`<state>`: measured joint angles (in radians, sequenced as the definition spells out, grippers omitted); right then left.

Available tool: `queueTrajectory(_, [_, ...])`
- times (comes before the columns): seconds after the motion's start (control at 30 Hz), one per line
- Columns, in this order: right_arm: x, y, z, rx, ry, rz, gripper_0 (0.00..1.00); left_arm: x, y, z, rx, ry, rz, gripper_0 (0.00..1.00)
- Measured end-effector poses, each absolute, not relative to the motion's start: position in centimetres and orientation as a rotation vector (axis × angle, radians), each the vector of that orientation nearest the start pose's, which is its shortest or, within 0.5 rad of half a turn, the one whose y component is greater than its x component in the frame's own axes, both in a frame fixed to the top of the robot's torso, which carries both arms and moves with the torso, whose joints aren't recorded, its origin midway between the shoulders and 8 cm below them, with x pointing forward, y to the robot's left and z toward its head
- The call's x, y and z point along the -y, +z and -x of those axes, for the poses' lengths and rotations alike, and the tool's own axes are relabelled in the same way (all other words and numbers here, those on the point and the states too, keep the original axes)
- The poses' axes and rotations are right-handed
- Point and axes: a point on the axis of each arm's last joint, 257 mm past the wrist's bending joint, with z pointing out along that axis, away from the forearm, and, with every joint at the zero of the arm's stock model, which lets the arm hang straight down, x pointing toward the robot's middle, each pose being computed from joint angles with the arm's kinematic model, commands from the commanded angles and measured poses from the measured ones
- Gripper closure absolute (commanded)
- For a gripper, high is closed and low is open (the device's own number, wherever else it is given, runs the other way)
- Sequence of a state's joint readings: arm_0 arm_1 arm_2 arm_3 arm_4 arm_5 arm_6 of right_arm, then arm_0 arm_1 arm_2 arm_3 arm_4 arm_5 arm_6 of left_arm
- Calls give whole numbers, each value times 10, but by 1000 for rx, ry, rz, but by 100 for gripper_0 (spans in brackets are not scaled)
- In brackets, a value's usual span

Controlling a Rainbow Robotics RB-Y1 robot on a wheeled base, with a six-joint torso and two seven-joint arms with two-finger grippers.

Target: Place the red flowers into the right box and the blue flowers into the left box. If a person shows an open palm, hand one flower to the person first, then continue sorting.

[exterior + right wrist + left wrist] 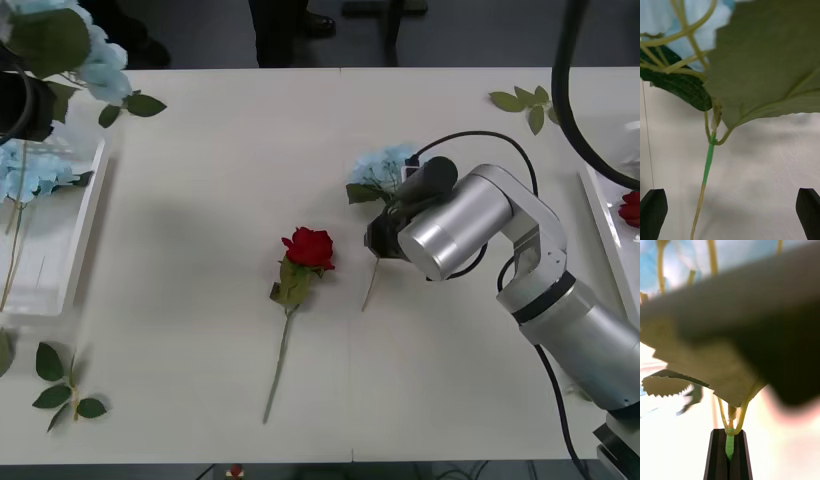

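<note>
Left pincer (729, 453) pinched blue flower stem (729, 444), seen closely from wrist. Right pincer (730, 213) spread around another blue flower (382, 168) at bench (220, 200) two o'clock.

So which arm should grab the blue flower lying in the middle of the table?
The right arm. Its right gripper hangs just over that blue flower's stem, fingers wide open either side. The left gripper is far off above the left box, already shut on another blue flower.

Silver arm (470, 225), black cables, black jaws
</note>
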<state>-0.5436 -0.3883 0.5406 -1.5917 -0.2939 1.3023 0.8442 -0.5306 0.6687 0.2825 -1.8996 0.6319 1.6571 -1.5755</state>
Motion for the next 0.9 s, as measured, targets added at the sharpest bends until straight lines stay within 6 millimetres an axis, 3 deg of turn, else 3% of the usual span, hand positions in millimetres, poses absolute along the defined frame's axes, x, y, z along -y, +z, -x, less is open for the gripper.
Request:
queueTrajectory(0.27, [113, -322, -512, -2556, 63, 0, 0, -450, -62, -498, -2274, 204, -119, 100])
queueTrajectory(0.57, [108, -334, -510, -2571, 33, -5, 0, -517, -108, -508, -2277, 163, -76, 100])
queueTrajectory(0.7, [100, -335, -514, -2555, 31, 36, 1, -532, -131, -521, -2249, 92, 4, 100])
queueTrajectory(0.73, [99, -335, -515, -2552, 26, 45, 8, -535, -137, -526, -2236, 68, 25, 100])
queueTrajectory(0.8, [99, -334, -518, -2551, 8, 55, 40, -537, -154, -533, -2217, 17, 60, 100])
queueTrajectory(0.83, [100, -334, -520, -2549, -1, 57, 80, -538, -163, -535, -2219, 7, 65, 100])
queueTrajectory(0.9, [103, -332, -524, -2541, -16, 56, 94, -541, -180, -536, -2230, 18, 50, 100])
